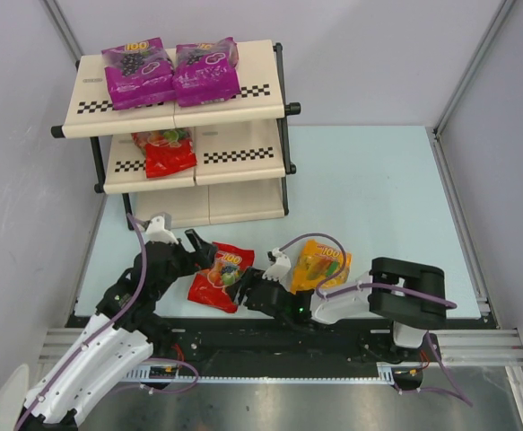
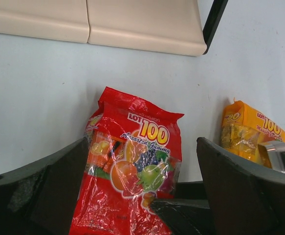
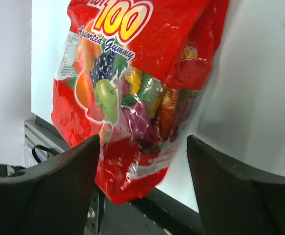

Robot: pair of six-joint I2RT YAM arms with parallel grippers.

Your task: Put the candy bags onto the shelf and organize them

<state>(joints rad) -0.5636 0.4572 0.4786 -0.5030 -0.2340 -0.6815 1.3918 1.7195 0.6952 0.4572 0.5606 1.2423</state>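
Pale table (image 1: 378, 180), both arms bent low, left tool (image 2: 142, 142) and right tool (image 3: 143, 139) agape around near red bag (image 1: 218, 277).

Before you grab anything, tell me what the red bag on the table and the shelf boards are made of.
Red candy bag: thin glossy plastic film, judging by crinkles, glare and see-through window. Shelf boards: smooth matte cream panels, plastic or coated metal, unclear.

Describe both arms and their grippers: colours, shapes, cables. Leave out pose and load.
The left arm has a white perforated lower link, black joints and a white wrist cap, with a purple cable alongside. The right arm has a boxy black joint, a white link and purple cables. The left gripper's fingers and the right gripper's fingers are broad black wedges.
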